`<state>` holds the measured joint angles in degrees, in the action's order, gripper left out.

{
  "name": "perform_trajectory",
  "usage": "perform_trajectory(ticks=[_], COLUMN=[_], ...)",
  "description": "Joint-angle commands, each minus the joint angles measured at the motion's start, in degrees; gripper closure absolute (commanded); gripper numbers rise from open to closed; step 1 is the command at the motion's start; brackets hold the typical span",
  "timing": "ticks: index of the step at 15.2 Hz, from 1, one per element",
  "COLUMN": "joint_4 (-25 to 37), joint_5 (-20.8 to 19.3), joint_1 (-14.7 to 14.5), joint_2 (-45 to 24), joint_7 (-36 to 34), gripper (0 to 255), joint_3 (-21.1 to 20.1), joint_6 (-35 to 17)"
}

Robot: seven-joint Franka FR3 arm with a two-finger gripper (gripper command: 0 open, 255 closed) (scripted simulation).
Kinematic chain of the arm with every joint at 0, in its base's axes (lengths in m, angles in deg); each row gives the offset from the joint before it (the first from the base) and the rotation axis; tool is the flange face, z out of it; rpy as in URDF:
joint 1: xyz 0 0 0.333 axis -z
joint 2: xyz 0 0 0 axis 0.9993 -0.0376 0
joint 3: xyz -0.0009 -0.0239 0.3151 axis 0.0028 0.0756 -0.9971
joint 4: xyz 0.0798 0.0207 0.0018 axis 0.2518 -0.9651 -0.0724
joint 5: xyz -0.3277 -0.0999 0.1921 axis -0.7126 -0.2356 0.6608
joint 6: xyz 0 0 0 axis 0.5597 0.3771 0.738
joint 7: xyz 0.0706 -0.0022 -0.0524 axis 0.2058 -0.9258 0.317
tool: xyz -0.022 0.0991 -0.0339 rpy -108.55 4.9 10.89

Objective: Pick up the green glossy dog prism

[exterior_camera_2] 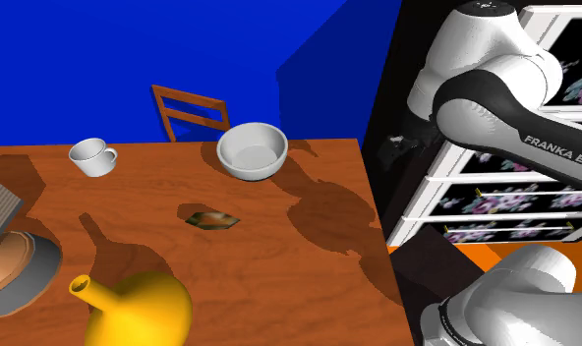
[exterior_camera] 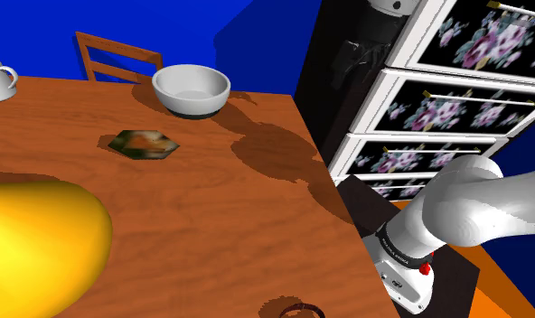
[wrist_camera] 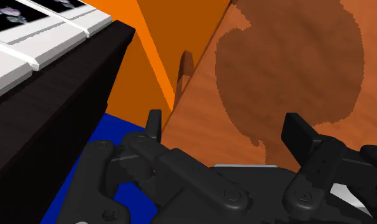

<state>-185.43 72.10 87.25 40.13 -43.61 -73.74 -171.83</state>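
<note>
My pincer (wrist_camera: 227,130) stands wide, above the edge of the table (wrist_camera: 206,108). The flat prism (exterior_camera: 145,143) lies left of centre in the shoulder view; I'd swing over, then descend squarely.

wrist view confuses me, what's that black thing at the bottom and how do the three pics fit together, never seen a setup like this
It is a computer-drawn scene of one white robot arm beside a wooden table. The shoulder view looks down over the table from beside the arm's base. The second exterior view shows the same table from another spot. The wrist view comes from a camera on the arm's hand, so the black thing is its claw: two fingers standing apart, open, holding nothing, above the table's edge. On the table lie a flat six-sided greenish piece, which the arm is meant to pick up, a white bowl, a white cup and a big yellow jug. A chair stands behind the table, and flowered drawers stand by the arm.
</note>
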Motion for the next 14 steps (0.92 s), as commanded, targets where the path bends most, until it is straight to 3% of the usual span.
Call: perform_trajectory(ticks=[1,14], joint_4=[0.0,11.4], joint_5=[0.0,2.4], joint_1=[0.0,-7.8], joint_2=[0.0,-22.9], joint_7=[0.0,4.3], gripper=[0,0], joint_3=[0.0,-6.9], joint_6=[0.0,-11.0])
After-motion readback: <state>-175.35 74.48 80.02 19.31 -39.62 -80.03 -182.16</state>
